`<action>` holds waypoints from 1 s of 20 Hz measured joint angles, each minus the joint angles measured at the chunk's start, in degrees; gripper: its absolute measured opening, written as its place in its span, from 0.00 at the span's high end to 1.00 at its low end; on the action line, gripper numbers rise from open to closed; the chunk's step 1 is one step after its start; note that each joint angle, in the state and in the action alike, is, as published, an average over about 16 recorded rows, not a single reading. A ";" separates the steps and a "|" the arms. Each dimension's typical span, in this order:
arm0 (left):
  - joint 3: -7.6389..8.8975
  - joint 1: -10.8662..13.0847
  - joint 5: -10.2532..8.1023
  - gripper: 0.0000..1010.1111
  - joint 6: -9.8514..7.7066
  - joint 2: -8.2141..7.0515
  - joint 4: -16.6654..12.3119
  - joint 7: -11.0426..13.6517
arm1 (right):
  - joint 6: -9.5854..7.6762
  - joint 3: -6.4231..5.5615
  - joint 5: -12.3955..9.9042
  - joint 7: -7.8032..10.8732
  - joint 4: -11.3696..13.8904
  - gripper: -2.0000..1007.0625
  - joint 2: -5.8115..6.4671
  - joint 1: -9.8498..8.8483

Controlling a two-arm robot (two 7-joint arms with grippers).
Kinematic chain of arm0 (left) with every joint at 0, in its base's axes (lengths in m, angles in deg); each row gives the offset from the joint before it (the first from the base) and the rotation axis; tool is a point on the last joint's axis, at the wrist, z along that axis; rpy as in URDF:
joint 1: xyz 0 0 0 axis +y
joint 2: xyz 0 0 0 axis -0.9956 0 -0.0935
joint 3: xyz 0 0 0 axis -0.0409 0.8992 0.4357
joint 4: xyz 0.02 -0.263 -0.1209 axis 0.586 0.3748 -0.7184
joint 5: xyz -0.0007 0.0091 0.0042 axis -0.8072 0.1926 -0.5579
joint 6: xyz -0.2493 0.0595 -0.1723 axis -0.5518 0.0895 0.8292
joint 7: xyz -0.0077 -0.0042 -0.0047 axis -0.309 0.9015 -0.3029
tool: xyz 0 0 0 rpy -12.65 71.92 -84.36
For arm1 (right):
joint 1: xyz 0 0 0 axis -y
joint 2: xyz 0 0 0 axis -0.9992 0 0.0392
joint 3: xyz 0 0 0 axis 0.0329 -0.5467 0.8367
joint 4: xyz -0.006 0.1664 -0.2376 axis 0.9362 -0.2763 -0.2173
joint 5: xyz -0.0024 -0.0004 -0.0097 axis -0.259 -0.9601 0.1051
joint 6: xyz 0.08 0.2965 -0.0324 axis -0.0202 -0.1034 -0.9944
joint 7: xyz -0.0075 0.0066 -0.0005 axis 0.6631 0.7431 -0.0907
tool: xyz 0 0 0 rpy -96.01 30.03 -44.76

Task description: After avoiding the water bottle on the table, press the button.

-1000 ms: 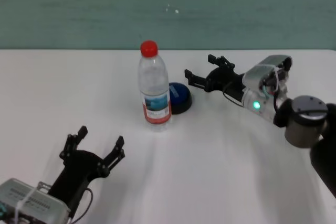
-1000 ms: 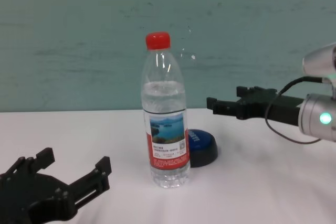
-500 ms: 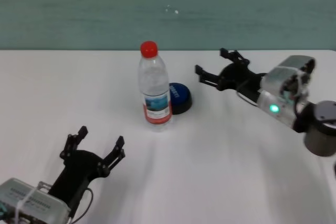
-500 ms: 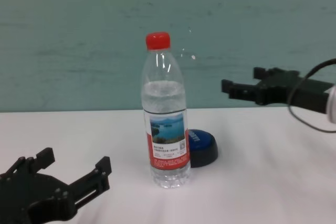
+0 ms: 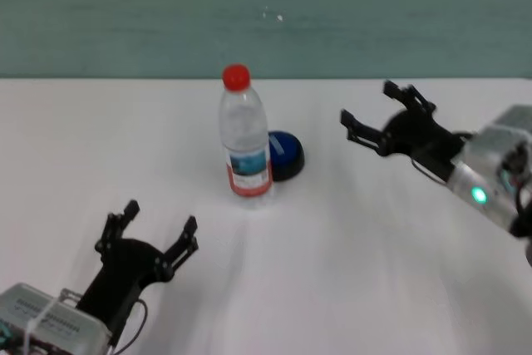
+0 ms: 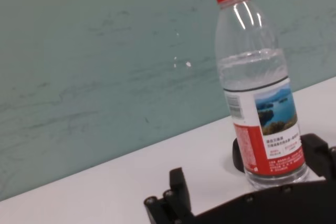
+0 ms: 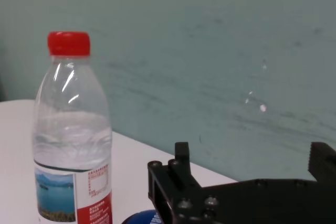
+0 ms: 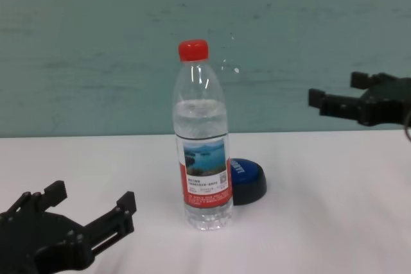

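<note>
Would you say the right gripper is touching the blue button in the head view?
No, the right gripper is apart from the button, off to its right.

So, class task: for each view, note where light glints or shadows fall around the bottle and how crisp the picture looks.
Head view: soft overall, faint shadow by the water bottle. Chest view: label readable, a dark shadow under the button. Both wrist views: bright streaks of glare on the bottle's shoulder, and the near gripper parts look soft.

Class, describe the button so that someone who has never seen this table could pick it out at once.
Start at the white table and find the tall clear water bottle with the red cap near its middle. The button sits just behind it, toward the robot's right. It is a low blue dome on a black base, far shorter than the bottle.
</note>
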 joint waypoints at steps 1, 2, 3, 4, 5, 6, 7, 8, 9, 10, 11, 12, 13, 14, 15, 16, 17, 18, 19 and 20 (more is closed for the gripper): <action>0.00 0.00 0.00 0.01 0.00 0.00 0.00 0.00 | 0.01 -0.48 -0.23 -0.35 1.10 0.00 0.40 -1.04; 0.00 0.00 0.00 0.01 0.00 0.00 0.00 0.00 | 0.04 -0.97 -0.46 -0.69 2.13 0.00 0.75 -2.06; 0.00 0.00 0.00 0.01 0.00 0.00 0.00 0.00 | 0.09 -1.48 -0.69 -1.05 3.12 0.00 1.09 -3.10; 0.00 0.00 0.00 0.01 0.00 0.00 0.00 0.00 | 0.16 -2.02 -0.92 -1.41 4.04 0.00 1.38 -4.13; 0.00 0.00 0.00 0.01 0.00 0.00 0.00 0.00 | 0.25 -2.58 -1.16 -1.80 4.91 0.00 1.63 -5.16; 0.00 0.00 0.00 0.01 0.00 0.00 0.00 0.00 | 0.34 -3.15 -1.39 -2.20 5.75 0.00 1.82 -6.20; 0.00 0.00 0.00 0.01 0.00 0.00 0.00 0.00 | 0.45 -3.73 -1.60 -2.62 6.54 0.00 1.96 -7.25; 0.00 0.00 0.00 0.01 0.00 0.00 0.00 0.00 | 0.56 -4.28 -1.79 -3.04 7.22 0.00 2.03 -8.22; 0.00 0.00 0.00 0.01 0.00 0.00 0.00 0.00 | 0.67 -4.82 -1.94 -3.48 7.90 0.00 2.06 -9.20; 0.00 0.00 0.00 0.01 0.00 0.00 0.00 0.00 | 0.75 -5.33 -2.04 -3.96 8.51 0.00 2.03 -10.15; 0.00 0.00 0.00 0.01 0.00 0.00 0.00 0.00 | 0.83 -5.80 -2.09 -4.44 9.06 0.00 1.93 -11.05; 0.00 0.00 0.00 0.01 0.00 0.00 0.00 0.00 | 0.89 -6.23 -2.11 -4.91 9.54 0.00 1.81 -11.89; 0.00 0.00 0.00 0.01 0.00 0.00 0.00 0.00 | 0.92 -6.60 -2.07 -5.38 9.97 0.00 1.64 -12.66; 0.00 0.00 0.00 0.01 0.00 0.00 0.00 0.00 | 0.94 -6.95 -2.00 -5.86 10.39 0.00 1.45 -13.42; 0.00 0.00 0.00 0.01 0.00 0.00 0.00 0.00 | 0.93 -7.24 -1.87 -6.32 10.75 0.00 1.23 -14.12; 0.00 0.00 0.00 0.01 0.00 0.00 0.00 0.00 | 0.90 -7.48 -1.68 -6.76 11.06 0.00 0.97 -14.73; 0.00 0.00 0.00 0.01 0.00 0.00 0.00 0.00 | 0.85 -7.66 -1.48 -7.16 11.34 0.00 0.70 -15.27; 0.00 0.00 0.00 0.01 0.00 0.00 0.00 0.00 | 0.79 -7.81 -1.25 -7.57 11.59 0.00 0.42 -15.77; 0.00 0.00 0.00 0.01 0.00 0.00 0.00 0.00 | 0.72 -7.91 -0.97 -7.96 11.80 0.00 0.08 -16.21; 0.00 0.00 0.00 0.01 0.00 0.00 0.00 0.00 | 0.64 -7.96 -0.66 -8.34 11.98 0.00 -0.26 -16.59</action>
